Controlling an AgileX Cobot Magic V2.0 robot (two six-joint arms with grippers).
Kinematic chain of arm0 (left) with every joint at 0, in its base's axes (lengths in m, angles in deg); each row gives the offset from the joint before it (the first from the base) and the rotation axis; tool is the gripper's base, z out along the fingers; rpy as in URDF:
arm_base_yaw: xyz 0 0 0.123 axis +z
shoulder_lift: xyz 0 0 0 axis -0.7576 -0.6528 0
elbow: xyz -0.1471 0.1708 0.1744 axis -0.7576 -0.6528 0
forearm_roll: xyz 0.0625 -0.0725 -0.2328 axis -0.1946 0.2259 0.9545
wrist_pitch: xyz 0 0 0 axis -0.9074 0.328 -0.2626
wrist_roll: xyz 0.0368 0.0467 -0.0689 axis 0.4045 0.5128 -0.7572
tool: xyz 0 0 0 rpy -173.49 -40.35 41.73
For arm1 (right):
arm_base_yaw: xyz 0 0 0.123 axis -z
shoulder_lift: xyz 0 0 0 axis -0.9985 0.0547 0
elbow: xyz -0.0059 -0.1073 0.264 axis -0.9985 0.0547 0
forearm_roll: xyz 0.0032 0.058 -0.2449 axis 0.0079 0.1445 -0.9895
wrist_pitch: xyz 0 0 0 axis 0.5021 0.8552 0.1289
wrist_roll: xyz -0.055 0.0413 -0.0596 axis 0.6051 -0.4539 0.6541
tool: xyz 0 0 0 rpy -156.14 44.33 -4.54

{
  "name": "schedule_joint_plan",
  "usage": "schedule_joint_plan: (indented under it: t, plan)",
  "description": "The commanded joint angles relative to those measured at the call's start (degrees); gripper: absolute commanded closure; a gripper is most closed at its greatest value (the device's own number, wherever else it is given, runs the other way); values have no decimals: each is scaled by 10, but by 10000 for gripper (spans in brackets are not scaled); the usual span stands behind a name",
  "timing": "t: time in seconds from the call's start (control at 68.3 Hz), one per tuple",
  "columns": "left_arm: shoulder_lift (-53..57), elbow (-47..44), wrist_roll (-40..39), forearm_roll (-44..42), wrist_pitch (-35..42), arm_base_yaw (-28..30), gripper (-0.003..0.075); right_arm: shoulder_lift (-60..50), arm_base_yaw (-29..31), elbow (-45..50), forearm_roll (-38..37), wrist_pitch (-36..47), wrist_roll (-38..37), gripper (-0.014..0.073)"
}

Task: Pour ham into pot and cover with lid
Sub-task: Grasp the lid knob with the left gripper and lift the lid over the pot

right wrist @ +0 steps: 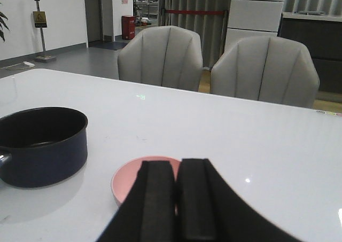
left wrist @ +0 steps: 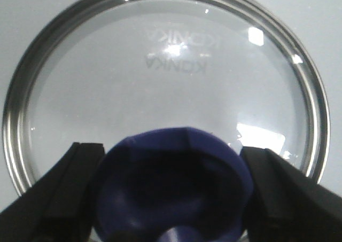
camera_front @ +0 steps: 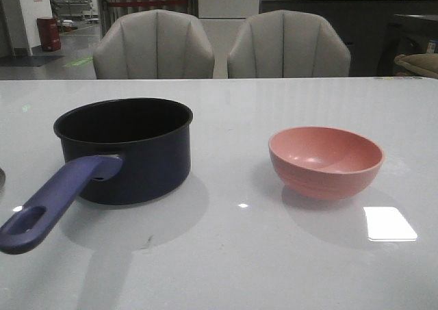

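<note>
The lid lies flat on the pale tabletop under the left claw. It is glass in a thin metal rim, so I judge it fairly heavy, stiff, slick and breakable; the dark blue knob at its centre is the only sound place to take hold. The left claw hangs straight above, pointing down, its two fingers spread to either side of the knob at 9 and 3 o'clock, not visibly pressing it.

In the front view the pot stands uncovered at 9 o'clock from the pink bowl, well apart, its long handle running toward 7 o'clock. I see no ham in the bowl, nor can I see into the pot's bottom.

The right claw is held low and level short of the bowl's near rim, aimed across the tabletop, fingers pressed together on nothing.
</note>
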Motion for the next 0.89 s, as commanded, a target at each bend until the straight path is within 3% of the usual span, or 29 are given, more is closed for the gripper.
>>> schedule_joint_plan:
  t: [0.0,0.146,0.879]
  plan:
    - [23,14,-6,6,16,-4,414,6,0,-13,0,41,5,447]
    - [23,14,-6,6,19,-4,453,6,0,-13,0,41,5,447]
    - [72,14,0,6,37,-4,453,6,0,-13,0,41,5,447]
